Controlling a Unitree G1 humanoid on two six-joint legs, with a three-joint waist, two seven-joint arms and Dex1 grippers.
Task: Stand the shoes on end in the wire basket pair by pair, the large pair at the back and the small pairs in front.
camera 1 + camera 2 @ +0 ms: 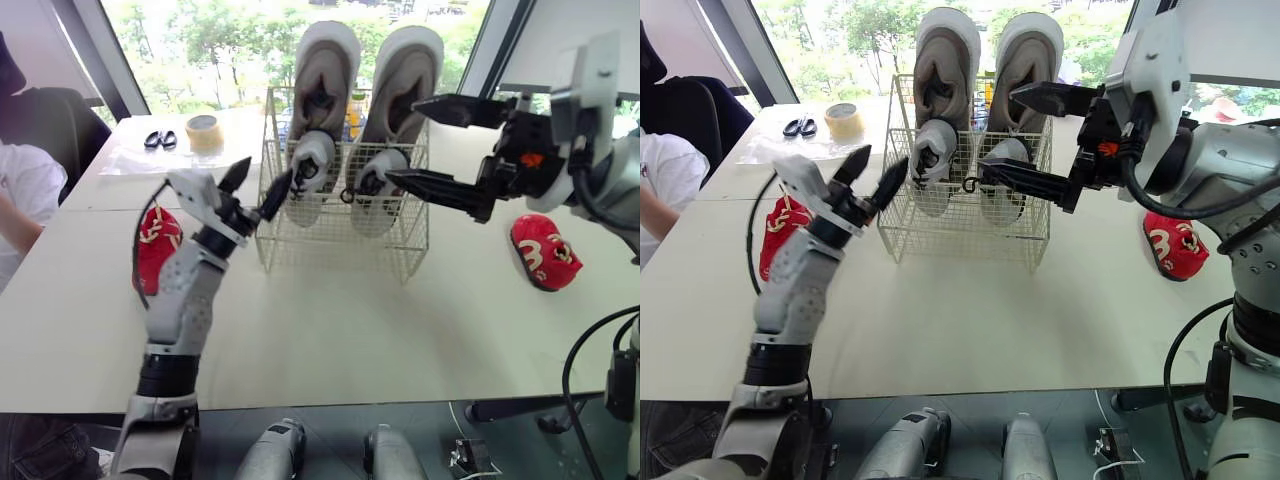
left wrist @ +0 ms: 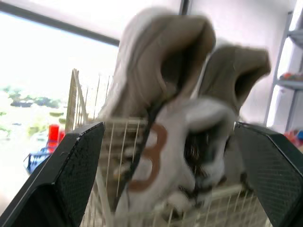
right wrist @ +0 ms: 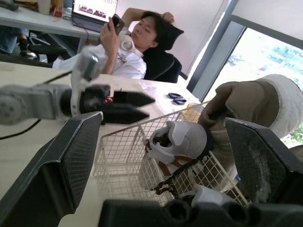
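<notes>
While left pincer [image 1: 262, 178] & right pincer [image 1: 402, 140] gape wide, empty, by the wire basket's [image 1: 340, 240] front (large pair [image 1: 325, 70], white pair [image 1: 312, 160] in), one red shoe [image 1: 157, 245] lies on table [image 1: 330, 340] left of basket, nearer L arm, other red shoe [image 1: 543, 250] right, nearer R arm.

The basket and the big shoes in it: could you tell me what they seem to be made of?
Basket: thin wire, likely metal with a pale coating, judging by its open grid. Big shoes: matt tan uppers, perhaps suede; white soles look rubbery.
</notes>
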